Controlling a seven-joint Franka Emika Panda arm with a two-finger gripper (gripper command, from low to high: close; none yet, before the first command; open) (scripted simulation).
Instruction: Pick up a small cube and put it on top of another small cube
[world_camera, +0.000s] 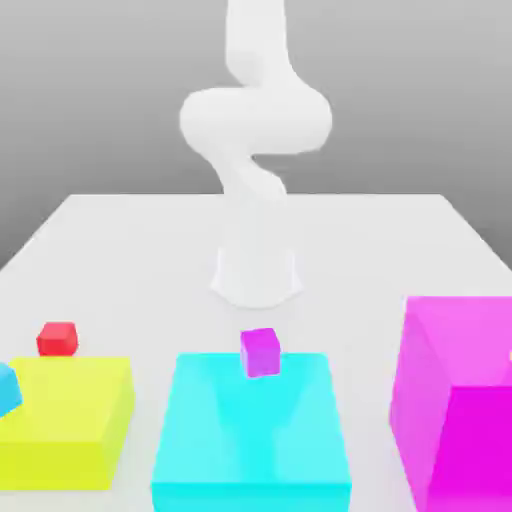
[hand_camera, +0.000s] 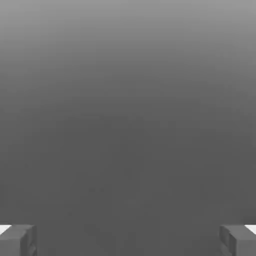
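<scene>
The worktop is a flat, pale, matte slab whose far edge runs straight across against a grey backdrop. On it the white arm rises from a round base as a smooth, curving column of rounded segments. Along the near edge stand three big, plain, sharp-edged blocks: a low yellow block at the exterior view's left, a low cyan block in the middle, and a taller magenta block at the right, cut off by the frame.

The red cube is tiny, plain and evenly coloured; it sits on the worktop just behind the yellow block. The small magenta-purple cube, about the same size, stands at the far edge of the cyan block. A tiny blue cube shows at the yellow block's left side.

Bare worktop stretches between the arm's base and the blocks.

In the hand view the gripper has its grey, squared fingers spread wide apart, released, with nothing between them.
</scene>
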